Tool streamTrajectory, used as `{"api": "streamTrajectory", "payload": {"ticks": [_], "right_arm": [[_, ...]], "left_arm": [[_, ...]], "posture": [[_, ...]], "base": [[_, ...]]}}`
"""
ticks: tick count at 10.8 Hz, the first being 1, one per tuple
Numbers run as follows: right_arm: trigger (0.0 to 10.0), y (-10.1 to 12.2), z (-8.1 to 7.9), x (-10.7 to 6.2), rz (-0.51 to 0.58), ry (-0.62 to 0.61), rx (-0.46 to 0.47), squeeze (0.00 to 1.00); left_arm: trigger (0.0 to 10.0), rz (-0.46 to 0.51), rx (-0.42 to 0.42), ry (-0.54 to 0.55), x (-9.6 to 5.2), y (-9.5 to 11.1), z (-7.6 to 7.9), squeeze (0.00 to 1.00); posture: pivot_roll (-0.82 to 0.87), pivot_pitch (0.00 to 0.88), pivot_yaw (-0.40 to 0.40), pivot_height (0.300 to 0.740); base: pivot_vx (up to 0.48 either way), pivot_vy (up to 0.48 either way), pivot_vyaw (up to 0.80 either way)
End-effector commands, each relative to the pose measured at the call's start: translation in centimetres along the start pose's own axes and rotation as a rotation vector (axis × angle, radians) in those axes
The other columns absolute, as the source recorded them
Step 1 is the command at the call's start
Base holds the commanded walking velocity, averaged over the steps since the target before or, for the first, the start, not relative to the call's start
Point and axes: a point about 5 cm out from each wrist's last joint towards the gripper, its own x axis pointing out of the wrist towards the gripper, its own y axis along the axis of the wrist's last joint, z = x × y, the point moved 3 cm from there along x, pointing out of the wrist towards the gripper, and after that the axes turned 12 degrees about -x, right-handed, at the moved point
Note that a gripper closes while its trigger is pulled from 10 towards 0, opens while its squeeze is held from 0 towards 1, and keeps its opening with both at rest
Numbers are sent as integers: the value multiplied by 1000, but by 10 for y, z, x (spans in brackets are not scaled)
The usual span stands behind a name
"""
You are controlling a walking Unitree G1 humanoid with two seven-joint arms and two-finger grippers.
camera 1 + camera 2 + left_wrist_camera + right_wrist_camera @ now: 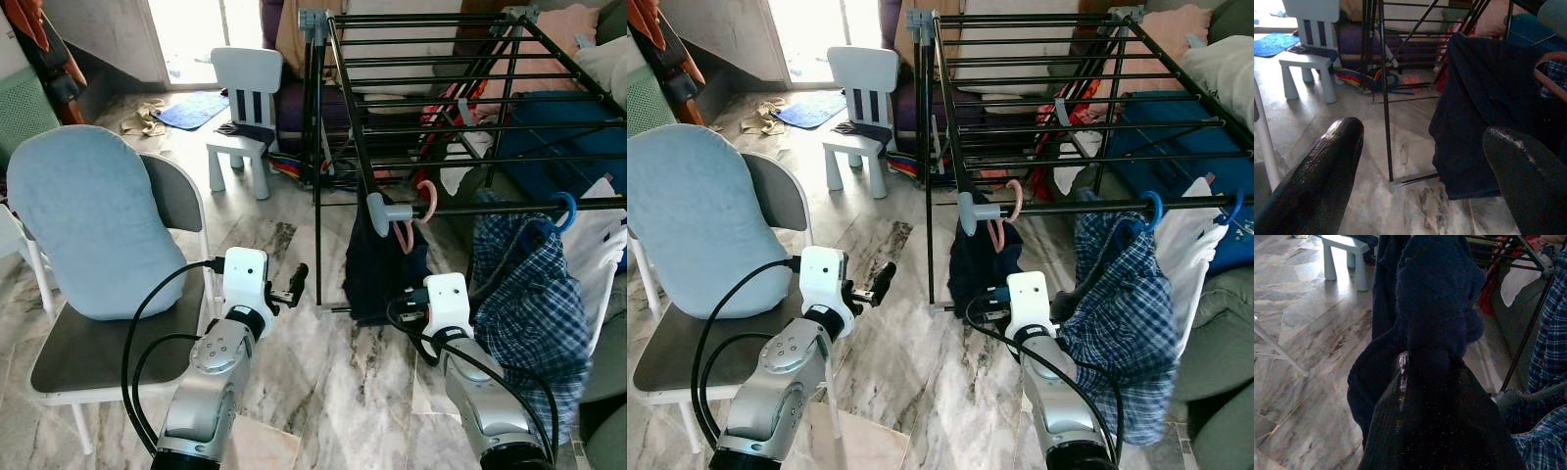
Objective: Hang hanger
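Blocking the right wrist view, a dark garment (1435,308) sits pinched in the right gripper (1430,382), beneath its pink hanger (423,208) on the rack (490,208); at nine o'clock, the left gripper (294,282) gapes, holding nothing.

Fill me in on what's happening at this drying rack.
The robot stands at the black drying rack. A pink hanger with a dark navy garment is hooked on the rack's front bar. The right gripper is closed on that dark fabric. The left gripper is open with nothing in it, over the marble floor. A plaid shirt hangs further right on a blue hanger.
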Motion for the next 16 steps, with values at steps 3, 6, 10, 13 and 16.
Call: {"api": "streamTrajectory", "payload": {"ticks": [3, 6, 10, 13, 16], "right_arm": [[10000, 12, 2, 0, 69, -12, -4, 0], [10000, 13, 1, 0, 73, -11, 1, 0], [10000, 9, 5, -4, 63, -23, 3, 0], [10000, 12, 7, -2, 69, -34, 2, 0], [10000, 14, 14, -3, 74, -55, 2, 0]], "left_arm": [[10000, -6, 22, -19, 2, -1, 2, 0], [10000, -2, 29, -29, 3, 1, 4, 0], [10000, -1, 30, -28, 3, 1, 6, 0], [10000, 3, 31, -27, 6, 2, 7, 0], [10000, 7, 30, -22, 7, 3, 6, 0]], "posture": [[-69, 0, 1, 740], [-66, 0, -1, 740], [-80, 0, -2, 740], [-84, 0, -3, 740], [-94, 0, 2, 740]], "base": [[-175, 0, 0], [-270, 0, 0], [-273, 0, 0], [-266, 0, 0], [-260, 0, 0]]}}
